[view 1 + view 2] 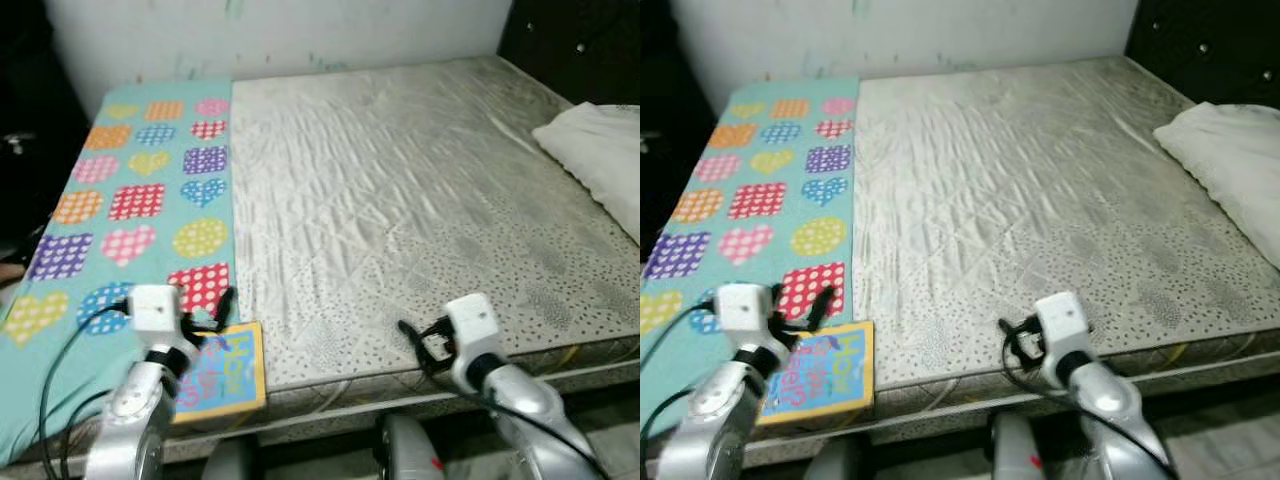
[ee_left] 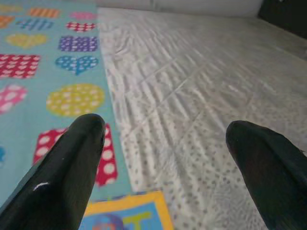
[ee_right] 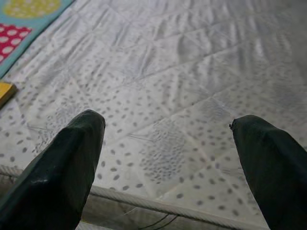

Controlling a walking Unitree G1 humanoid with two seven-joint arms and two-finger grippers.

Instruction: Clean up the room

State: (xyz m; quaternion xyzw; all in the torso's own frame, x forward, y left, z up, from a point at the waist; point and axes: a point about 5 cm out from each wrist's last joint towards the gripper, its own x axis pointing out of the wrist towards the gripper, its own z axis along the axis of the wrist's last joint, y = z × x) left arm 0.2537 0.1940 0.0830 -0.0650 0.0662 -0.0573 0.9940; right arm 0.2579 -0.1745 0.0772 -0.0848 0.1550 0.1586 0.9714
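Black left tool [image 1: 205,318] spread wide above book [image 1: 222,373], right tool [image 1: 425,340] spread wide, empty

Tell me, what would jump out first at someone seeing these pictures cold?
The bright turquoise blanket with its colourful hearts and circles, spread along the left side of a bare grey mattress. Next, a yellow-edged children's book lying at the mattress's near edge, just in front of the open left gripper. The right gripper hovers open over the near edge too, and a white pillow sits far right.
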